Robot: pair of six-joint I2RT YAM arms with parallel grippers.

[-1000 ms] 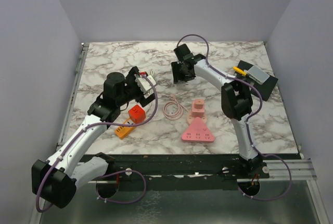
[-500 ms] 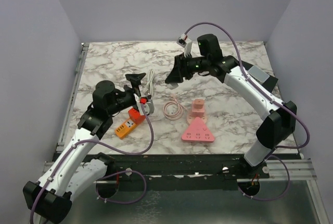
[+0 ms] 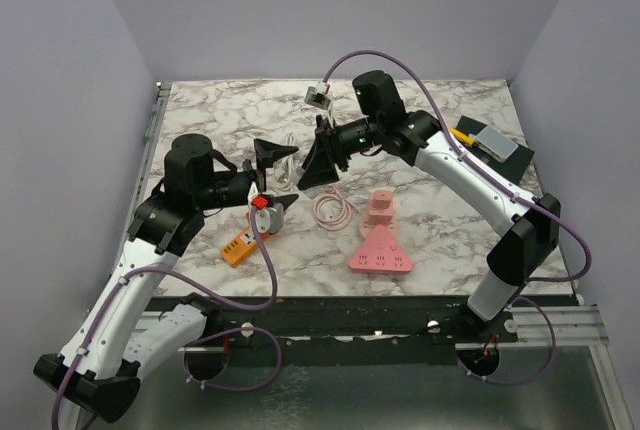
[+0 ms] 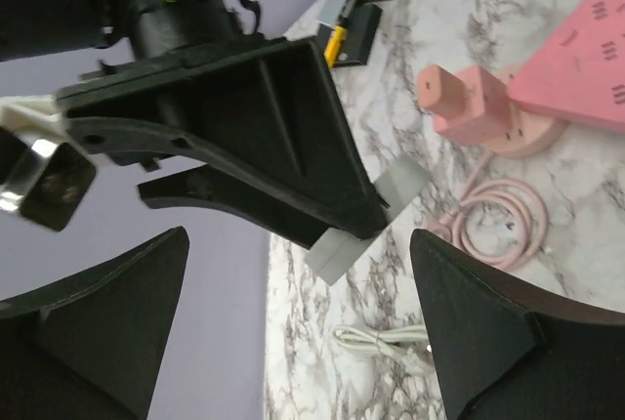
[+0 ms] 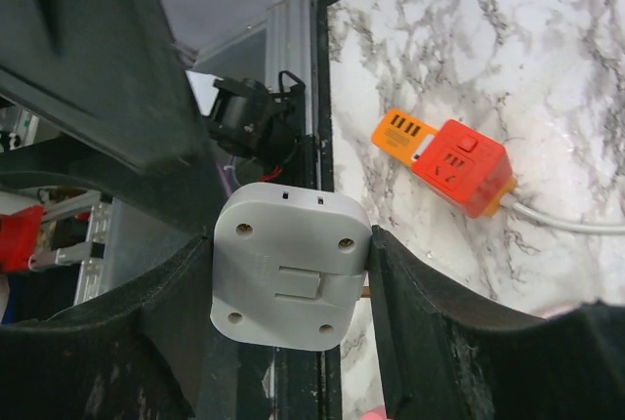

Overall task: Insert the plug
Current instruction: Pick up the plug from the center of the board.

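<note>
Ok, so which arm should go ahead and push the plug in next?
Right. The right pincer grips the grey plug, while the left pincer is open and empty near the orange power strip.

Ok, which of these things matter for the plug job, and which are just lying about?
In the job: white plug, held by right gripper; orange power strip, probably, beside open left gripper.
Likely lying about: pink triangular strip, pink adapter, coiled pink cable, black box.

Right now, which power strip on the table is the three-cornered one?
The pink power strip, lying right of the orange power strip, which is oblong instead.
</note>
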